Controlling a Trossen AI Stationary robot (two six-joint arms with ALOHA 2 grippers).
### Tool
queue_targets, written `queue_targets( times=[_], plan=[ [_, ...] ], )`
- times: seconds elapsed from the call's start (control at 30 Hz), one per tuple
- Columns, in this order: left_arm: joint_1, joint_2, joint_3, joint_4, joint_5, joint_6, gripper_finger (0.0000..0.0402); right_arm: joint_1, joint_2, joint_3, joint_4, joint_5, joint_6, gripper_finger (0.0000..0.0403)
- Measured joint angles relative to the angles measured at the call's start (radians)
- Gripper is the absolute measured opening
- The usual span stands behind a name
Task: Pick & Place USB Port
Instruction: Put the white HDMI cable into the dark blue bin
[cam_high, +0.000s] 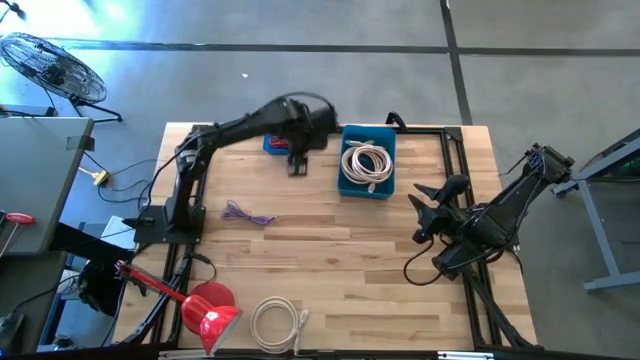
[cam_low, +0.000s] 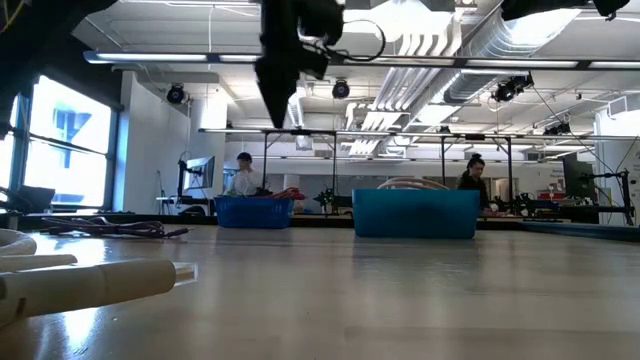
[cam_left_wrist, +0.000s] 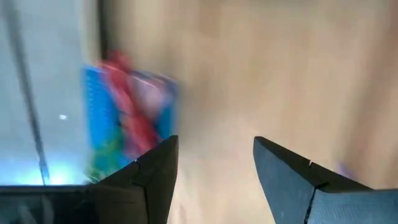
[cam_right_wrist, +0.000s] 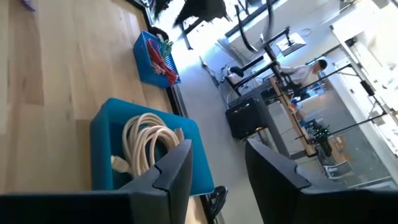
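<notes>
A small blue basket (cam_high: 272, 146) with red and green cables stands at the table's far edge; it also shows in the left wrist view (cam_left_wrist: 127, 121). My left gripper (cam_high: 298, 166) hangs open and empty above the table just right of this basket, its fingers (cam_left_wrist: 155, 168) pointing down. A teal bin (cam_high: 366, 166) holds a coiled white cable (cam_high: 366, 162). A purple cable (cam_high: 246, 213) lies loose on the table's left half. A white cable coil (cam_high: 275, 322) lies at the near edge. My right gripper (cam_high: 428, 212) waits open and empty at the table's right, facing the teal bin (cam_right_wrist: 143, 155).
A red object (cam_high: 210, 310) lies at the near left corner beside the white coil. Black frame rails (cam_high: 455, 150) run along the table's far and right edges. Bare wood (cam_high: 340, 250) lies between the two arms. People stand in the room beyond the table (cam_low: 243, 172).
</notes>
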Motion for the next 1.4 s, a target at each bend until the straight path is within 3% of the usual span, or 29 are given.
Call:
queue_targets(
  times=[0.07, 0.23, 0.53, 0.63, 0.8, 0.9, 1.23, 1.4],
  plan=[
    [-0.062, 0.0, 0.015, -0.13, 0.035, -0.003, 0.0201, 0.0, 0.0, 0.0, 0.0, -0.009, 0.004, 0.014],
    [-0.204, -0.029, -0.035, -0.121, 0.186, -0.05, 0.0201, 0.0, 0.0, 0.0, 0.0, -0.016, 0.025, 0.014],
    [-0.299, -0.032, -0.156, -0.125, -0.012, -0.273, 0.0201, 0.0, 0.0, 0.0, 0.015, -0.06, 0.038, 0.014],
    [-0.305, -0.03, -0.221, -0.12, -0.019, -0.424, 0.0201, 0.0, 0.0, 0.0, 0.031, -0.08, 0.037, 0.014],
    [-0.312, -0.031, -0.354, -0.122, -0.05, -0.474, 0.0201, 0.0, 0.0, -0.027, 0.051, -0.08, 0.031, 0.014],
    [-0.31, -0.031, -0.434, -0.118, 0.006, -0.531, 0.0202, 0.0, 0.001, -0.079, 0.063, -0.082, 0.028, 0.014],
    [-0.303, -0.029, -0.636, -0.119, 0.279, -0.379, 0.0202, 0.0, 0.001, -0.242, 0.167, -0.035, -0.003, 0.014],
    [-0.304, -0.029, -0.677, -0.115, 0.264, -0.351, 0.0202, 0.0, 0.001, -0.271, 0.232, -0.032, -0.065, 0.014]
  ],
)
